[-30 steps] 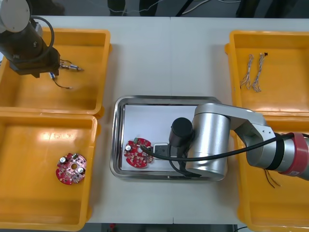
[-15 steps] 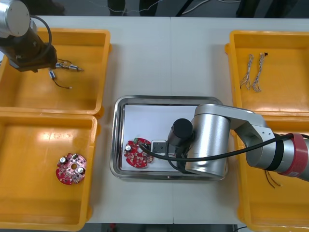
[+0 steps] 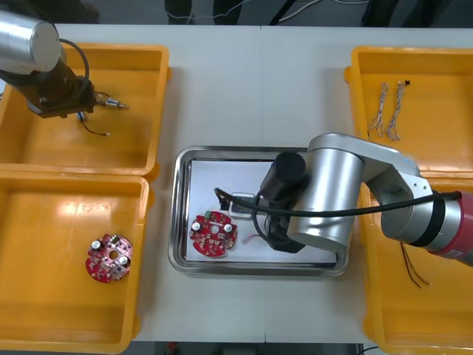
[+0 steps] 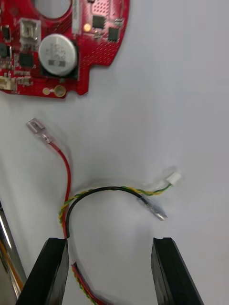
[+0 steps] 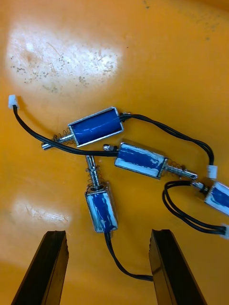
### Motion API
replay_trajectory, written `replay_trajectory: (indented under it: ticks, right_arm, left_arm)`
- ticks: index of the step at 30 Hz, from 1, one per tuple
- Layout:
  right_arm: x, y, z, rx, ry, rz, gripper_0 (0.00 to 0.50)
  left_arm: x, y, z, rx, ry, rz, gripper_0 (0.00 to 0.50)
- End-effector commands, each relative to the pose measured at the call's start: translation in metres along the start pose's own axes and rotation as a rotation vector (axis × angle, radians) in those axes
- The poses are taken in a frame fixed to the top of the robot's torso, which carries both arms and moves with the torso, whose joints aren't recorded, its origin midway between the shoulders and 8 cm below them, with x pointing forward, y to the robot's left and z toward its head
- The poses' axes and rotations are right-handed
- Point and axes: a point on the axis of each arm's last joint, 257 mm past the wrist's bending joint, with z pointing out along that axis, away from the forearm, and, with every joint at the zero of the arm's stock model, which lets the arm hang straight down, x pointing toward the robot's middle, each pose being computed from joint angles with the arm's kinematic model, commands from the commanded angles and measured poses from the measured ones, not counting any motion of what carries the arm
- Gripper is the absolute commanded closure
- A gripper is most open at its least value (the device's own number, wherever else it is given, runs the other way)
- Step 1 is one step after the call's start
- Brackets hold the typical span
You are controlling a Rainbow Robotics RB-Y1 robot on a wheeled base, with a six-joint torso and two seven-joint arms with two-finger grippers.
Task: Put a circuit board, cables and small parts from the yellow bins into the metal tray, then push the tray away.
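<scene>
Front view: a round red circuit board point(image 3: 213, 235) is seen in the metal tray point(image 3: 177, 214), near its left wall. The right arm is bent across the tray and is drawn back from the board since a second ago.
Right wrist view: a red and yellow cable point(image 4: 67, 174) is laid beside the board, with the right pincer point(image 4: 110, 245) spread over it.
Left wrist view: the left pincer point(image 5: 107, 238) is spread above small metal parts point(image 5: 95, 126) in a yellow bin point(image 5: 181, 57).

Bright glare on yellow bin point(image 5: 62, 55)
</scene>
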Motion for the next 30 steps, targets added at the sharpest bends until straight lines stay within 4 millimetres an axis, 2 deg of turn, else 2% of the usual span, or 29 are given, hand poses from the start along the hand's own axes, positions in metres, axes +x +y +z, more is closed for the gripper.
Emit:
replay_trajectory:
  ticks: [1,7,16,23,30]
  right_arm:
    - [-0.009,-0.014,-0.026,0.018,-0.046,0.061,0.0]
    - [0.007,-0.02,-0.047,-0.004,0.006,0.113,0.0]
    - [0.036,-0.036,-0.091,0.017,0.084,0.184,0.0]
    - [0.03,-0.054,-0.115,0.006,0.015,0.248,0.0]
    - [0.041,-0.079,-0.138,0.025,-0.025,0.331,0.0]
  left_arm:
    - [-0.035,-0.028,-0.024,0.037,-0.069,0.1,0.0]
    - [-0.038,-0.028,-0.017,0.033,-0.072,0.095,0.0]
    - [-0.036,-0.019,-0.009,0.013,-0.067,0.107,0.0]
    - [-0.033,-0.016,-0.003,0.016,-0.063,0.108,0.0]
    - [-0.027,-0.013,0.008,0.0,-0.06,0.127,0.0]
